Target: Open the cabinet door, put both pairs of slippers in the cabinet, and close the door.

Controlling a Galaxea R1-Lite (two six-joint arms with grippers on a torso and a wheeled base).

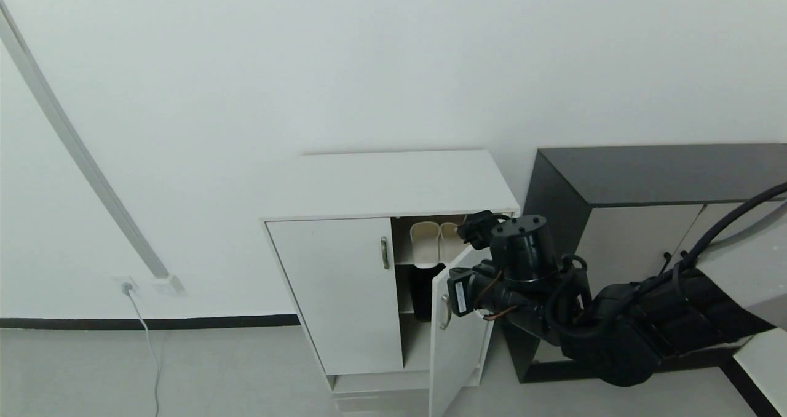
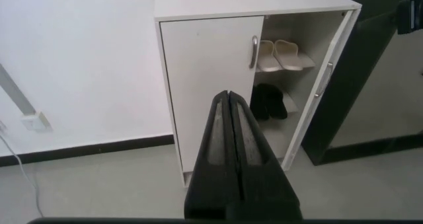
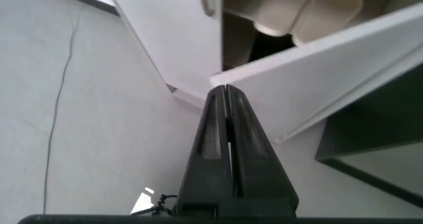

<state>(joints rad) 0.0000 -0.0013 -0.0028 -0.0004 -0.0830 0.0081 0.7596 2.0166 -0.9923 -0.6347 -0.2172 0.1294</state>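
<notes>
Two pairs of slippers are seen inside the white wooden cabinet point(image 1: 393, 183) — the pale cream pair point(image 1: 430, 242) on the upper shelf, the black pair point(image 1: 423, 294) below. Its right door point(image 1: 458, 343) is swung half open. The right gripper point(image 3: 227, 90) is pressed together at the door's top edge — the left gripper point(image 2: 228, 94), also pressed together, is held well back.

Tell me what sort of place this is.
Probably an entryway or hallway, though it could be a test room. A white shoe cabinet stands against a bare wall, with cream slippers and black slippers on its shelves and a dark sideboard beside it.
</notes>
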